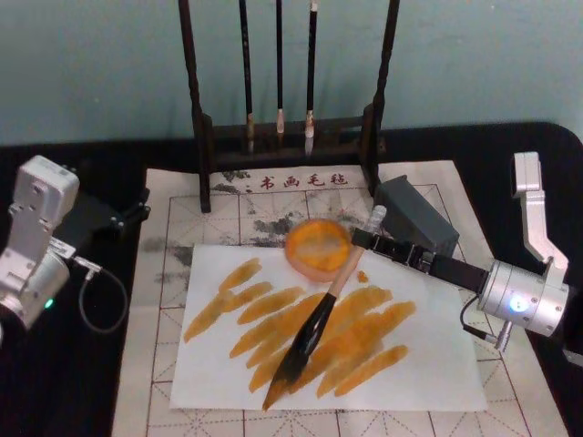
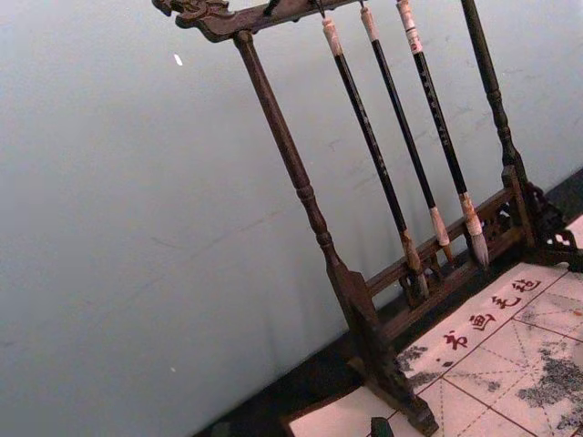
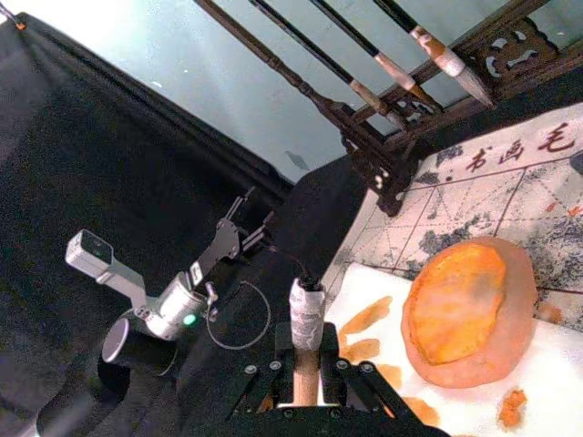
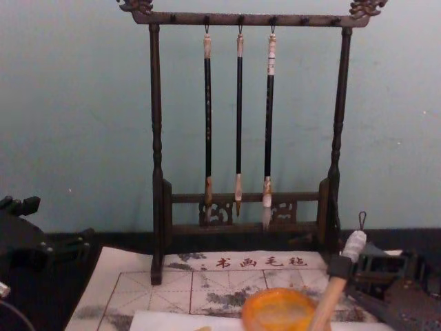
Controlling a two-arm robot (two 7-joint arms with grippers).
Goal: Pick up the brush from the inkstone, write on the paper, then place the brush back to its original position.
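Now right pincer [image 1: 362,238] clenched on tan wooden brush [image 1: 319,319] handle; bushy bristles on orange-streaked paper [image 1: 437,364]; left pincer [image 1: 137,211] parked aside.

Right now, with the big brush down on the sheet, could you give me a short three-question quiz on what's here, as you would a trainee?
1. True or false: the right gripper is shut on the brush near its upper end.
2. How many thin brushes hang from the rack? A: two. B: three. C: five.
3. Fill the gap: while the left gripper sits parked off to the left side, the brush's bristles rest on the ____.

Key
1. True.
2. B.
3. The paper, which already carries orange strokes.
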